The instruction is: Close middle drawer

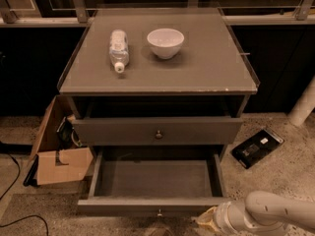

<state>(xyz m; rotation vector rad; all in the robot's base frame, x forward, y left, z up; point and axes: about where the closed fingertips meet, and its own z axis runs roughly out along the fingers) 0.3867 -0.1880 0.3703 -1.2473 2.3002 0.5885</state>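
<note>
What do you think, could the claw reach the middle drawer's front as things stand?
Probably yes: the claw sits right beside the pulled-out middle drawer at its front panel, with nothing visible between them.

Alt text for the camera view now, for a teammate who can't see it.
The middle drawer stands pulled far out and empty, with the gripper low by its front right corner. Above it the upper drawer sits slightly open; a bottle lying on its side and a white bowl rest on the cabinet top.
</note>
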